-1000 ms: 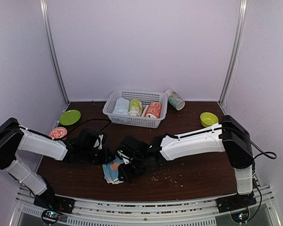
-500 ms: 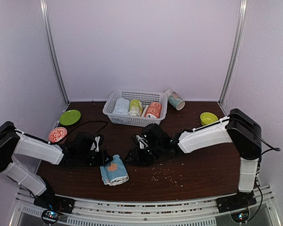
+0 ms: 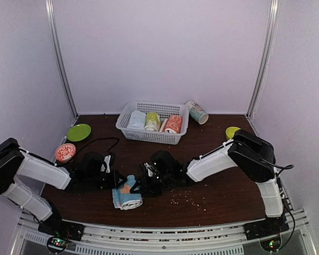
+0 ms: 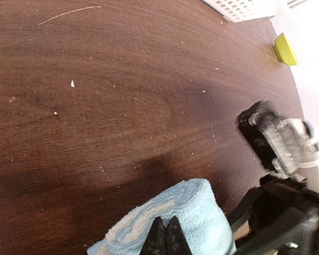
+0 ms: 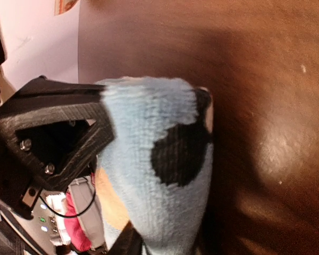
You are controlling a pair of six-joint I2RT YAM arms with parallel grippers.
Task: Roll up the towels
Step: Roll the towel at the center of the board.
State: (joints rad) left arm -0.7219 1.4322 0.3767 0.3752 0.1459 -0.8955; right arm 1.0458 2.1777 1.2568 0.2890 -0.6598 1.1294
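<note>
Fluffy blue towel [image 3: 128, 199] lies loosely rolled on wood-grain table [image 3: 218, 197].

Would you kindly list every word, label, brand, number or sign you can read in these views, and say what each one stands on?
No text can be read in any view.
On the light blue towel: coloured patches only, no lettering.
On the orange roll in the basket: a white pattern, too small to tell whether it holds any words.
On the paper cup: a print, too small and blurred to read.
</note>
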